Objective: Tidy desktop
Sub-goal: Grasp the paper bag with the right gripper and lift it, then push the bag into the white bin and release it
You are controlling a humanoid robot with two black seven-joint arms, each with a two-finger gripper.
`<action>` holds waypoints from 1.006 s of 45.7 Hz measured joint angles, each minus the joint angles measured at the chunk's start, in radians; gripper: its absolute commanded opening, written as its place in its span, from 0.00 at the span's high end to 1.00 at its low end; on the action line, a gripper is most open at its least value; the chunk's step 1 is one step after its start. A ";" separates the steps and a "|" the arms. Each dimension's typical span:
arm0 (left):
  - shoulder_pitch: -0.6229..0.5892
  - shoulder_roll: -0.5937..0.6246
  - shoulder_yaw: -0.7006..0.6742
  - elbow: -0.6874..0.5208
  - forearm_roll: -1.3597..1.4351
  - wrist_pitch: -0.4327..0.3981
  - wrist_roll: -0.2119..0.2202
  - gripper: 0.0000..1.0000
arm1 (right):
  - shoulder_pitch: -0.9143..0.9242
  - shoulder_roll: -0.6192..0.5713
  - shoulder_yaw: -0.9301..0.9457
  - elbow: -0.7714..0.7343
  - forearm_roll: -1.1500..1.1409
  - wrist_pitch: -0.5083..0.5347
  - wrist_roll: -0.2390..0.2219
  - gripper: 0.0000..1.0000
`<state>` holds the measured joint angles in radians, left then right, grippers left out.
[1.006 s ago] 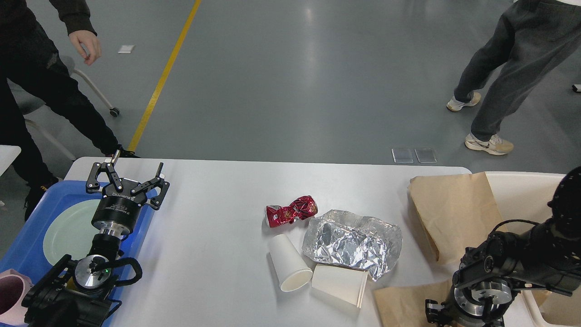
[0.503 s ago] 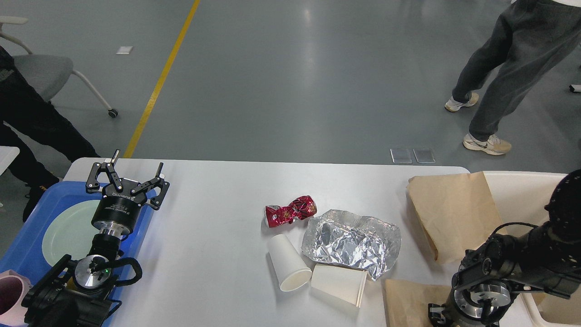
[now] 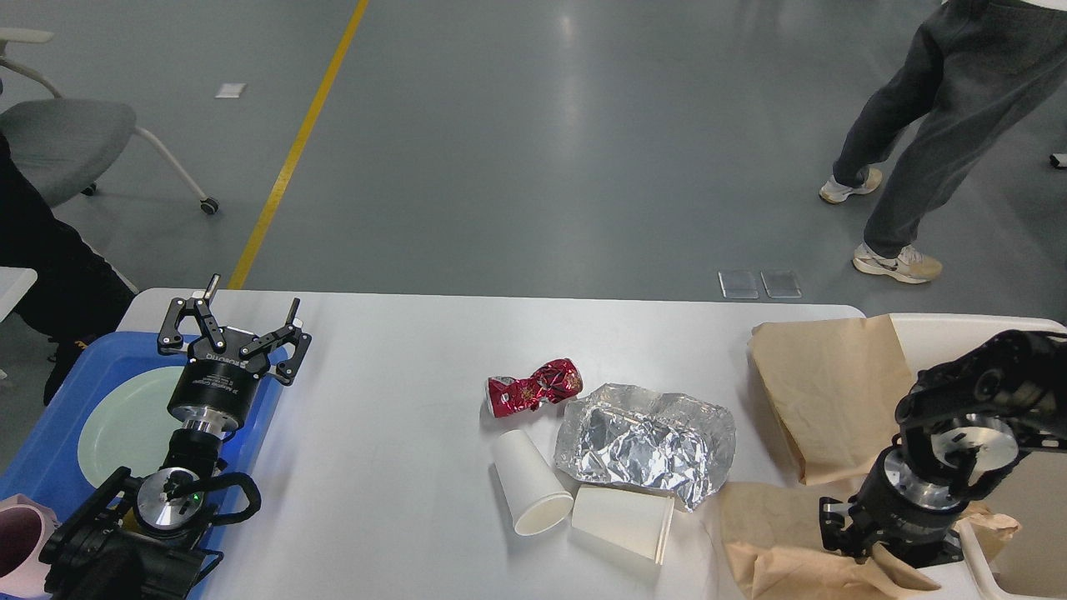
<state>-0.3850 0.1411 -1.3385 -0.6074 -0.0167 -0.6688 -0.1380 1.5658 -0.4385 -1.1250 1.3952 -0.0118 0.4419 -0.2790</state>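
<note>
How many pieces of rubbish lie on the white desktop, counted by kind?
White paper cups: 2
Crushed red can: 1
Crumpled silver foil: 1
Brown paper pieces: 2
Total: 6

Left gripper point(image 3: 237, 321) points forward, fingers spread; right gripper point(image 3: 867, 557) points down.
</note>
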 measured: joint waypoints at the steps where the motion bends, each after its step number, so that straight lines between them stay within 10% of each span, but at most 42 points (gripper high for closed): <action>1: 0.000 0.000 0.000 0.000 0.000 0.000 0.000 0.04 | 0.038 -0.009 -0.014 0.013 0.013 0.022 0.000 1.00; 23: 0.000 0.000 0.000 0.000 0.000 0.000 0.000 0.04 | 0.821 0.048 -0.369 0.240 0.187 0.303 0.004 1.00; 46: 0.000 0.000 0.000 0.000 0.000 0.000 0.000 0.04 | 0.829 -0.120 -0.517 0.142 0.187 0.158 0.000 1.00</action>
<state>-0.3849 0.1411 -1.3382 -0.6073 -0.0170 -0.6689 -0.1380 2.3949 -0.5590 -1.6419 1.5370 0.1750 0.6003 -0.2786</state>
